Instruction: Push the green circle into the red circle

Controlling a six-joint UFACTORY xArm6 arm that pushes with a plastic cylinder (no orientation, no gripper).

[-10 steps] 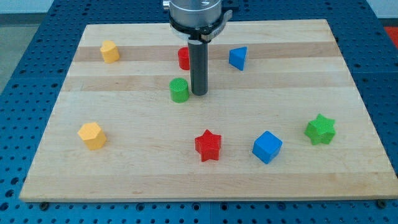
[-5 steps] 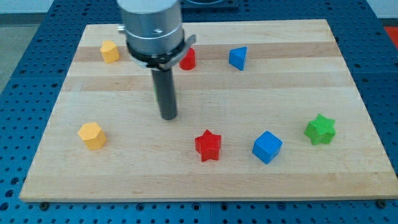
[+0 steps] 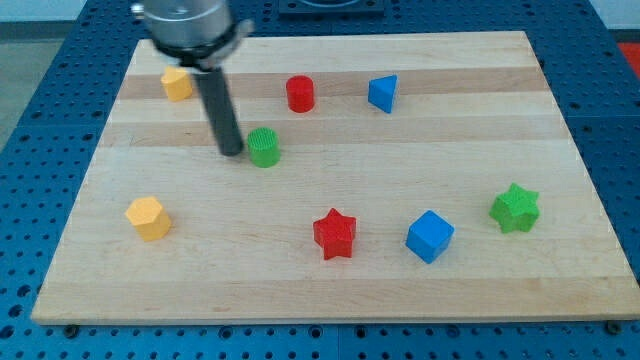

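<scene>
Wooden board point(image 3: 560, 120), pale, resting on a blue perforated surface point(image 3: 40, 110); contents recorded from the view's left to its right. Item one: yellow block point(image 3: 148, 218), faceted, exact shape unclear, at the near left of the board, standing alone. Item two: a second yellow block point(image 3: 177, 83), likewise faceted, at the far left, just left of the arm's rod. Item three: my tip point(image 3: 231, 153), the lower end of the straight dark rod, set on the board just left of the green circle; whether the two touched could not be told. The arm carried no gripper, so nothing was spread, pressed together or pinched. Item four: green circle point(image 3: 263, 147), a short upright cylinder, left of the board's centre, immediately right of my tip. Item five: red circle point(image 3: 300, 94), an upright cylinder, farther back and to the right of the green circle, the two apart with bare board between them. Item six: red star point(image 3: 335, 234), near the front edge, about centre, well apart from the green circle. Item seven: blue block point(image 3: 382, 93), wedge-like or triangular, on the far side, right of the red circle. Item eight: blue cube point(image 3: 430, 236), near side, right of the red star. Item nine: green star point(image 3: 515, 208), at the near right.
</scene>
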